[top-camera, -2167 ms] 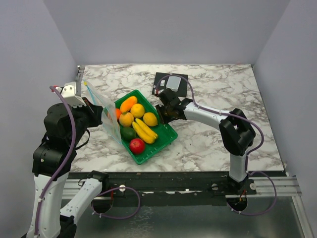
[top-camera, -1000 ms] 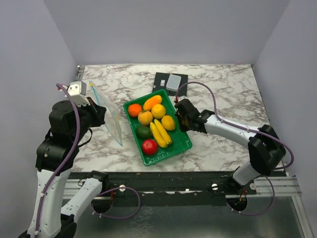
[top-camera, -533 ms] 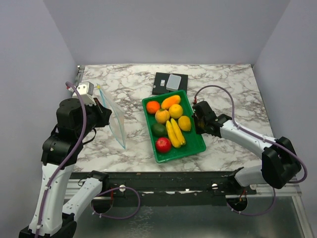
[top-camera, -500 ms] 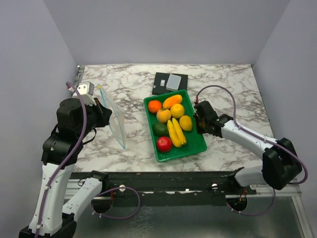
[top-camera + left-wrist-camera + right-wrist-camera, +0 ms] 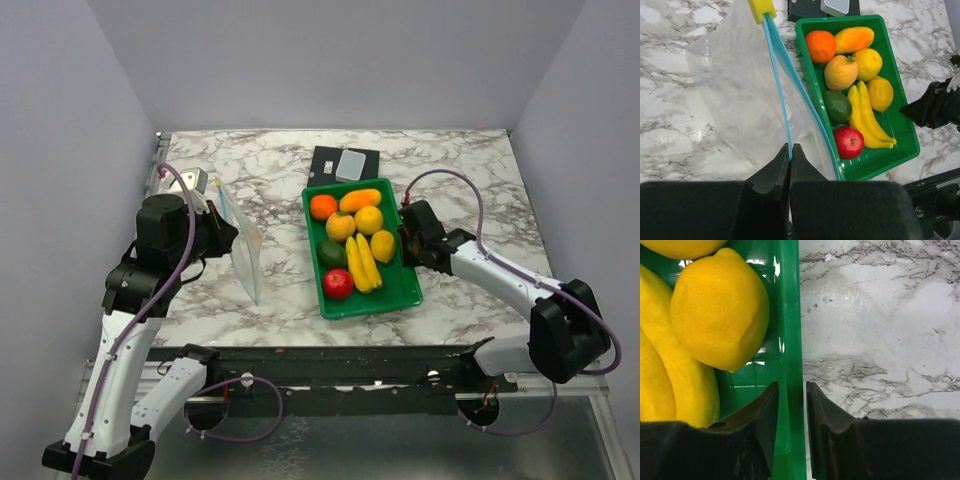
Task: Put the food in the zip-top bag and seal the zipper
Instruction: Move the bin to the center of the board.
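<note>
**Food (image 5: pixel 355 240) unloaded, bag held ready at the left**

All the fruit is seen in the green tray (image 5: pixel 790 315), right of centre in the top view, on the marble table (image 5: pixel 480 190). The banana bunch (image 5: pixel 362 262) lies along the tray's middle and the red fruit (image 5: pixel 338 284) sits at its near end. Nothing is seen inside the zip-top bag (image 5: pixel 735 95), which is held upright at the left centre of the top view, just beside the tray and apart from it.

The left gripper (image 5: pixel 790 150) is pressed shut on one lip of the bag's mouth, with the light-blue zipper (image 5: pixel 780 95) pinched between its fingers. The other lip bows away toward the tray, so the mouth is parted a little. A yellow slider tab (image 5: pixel 761 9) is seen at the far end of the strip.

The right gripper (image 5: pixel 791 387) is set astride the tray's right wall, one finger inside near the lemon (image 5: pixel 720 310) and one outside over the marble. The fingers are only slightly spread. Whether the wall is being squeezed or merely straddled cannot be told.

The step in hand is judged to be preparation: tray and bag are being set side by side, and no loading has begun. Next, the tray wall would have to be let go, a fruit picked up, and the bag's narrow mouth widened enough for it to be dropped in.
</note>
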